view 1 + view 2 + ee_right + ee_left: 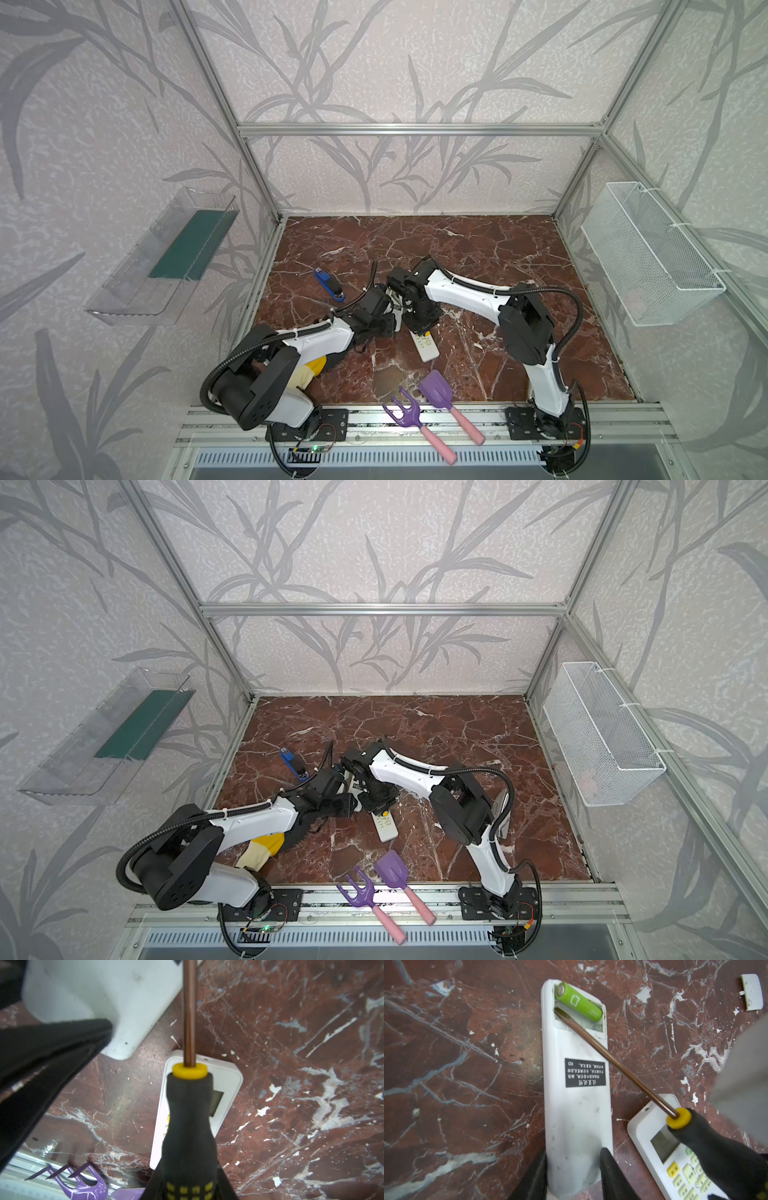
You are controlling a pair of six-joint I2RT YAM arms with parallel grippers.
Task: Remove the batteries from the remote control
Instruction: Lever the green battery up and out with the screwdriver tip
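Battery cover (751,991) off (it lies apart on the marble tabletop (467,1084)), one slot bare, and one battery (578,1002) yet to come out, tilted in the remote control (577,1118) just left of the tabletop's middle, which my left gripper (573,1159) pinches while my right gripper (190,1184) clamps the screwdriver (612,1059), tip beside that battery.

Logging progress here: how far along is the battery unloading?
Done: white battery cover lies off, one slot looks empty. In hand: left end effector grips the white face-down remote; right end effector holds the yellow-and-black screwdriver, prying one lime-green battery. Left: lifting it out.
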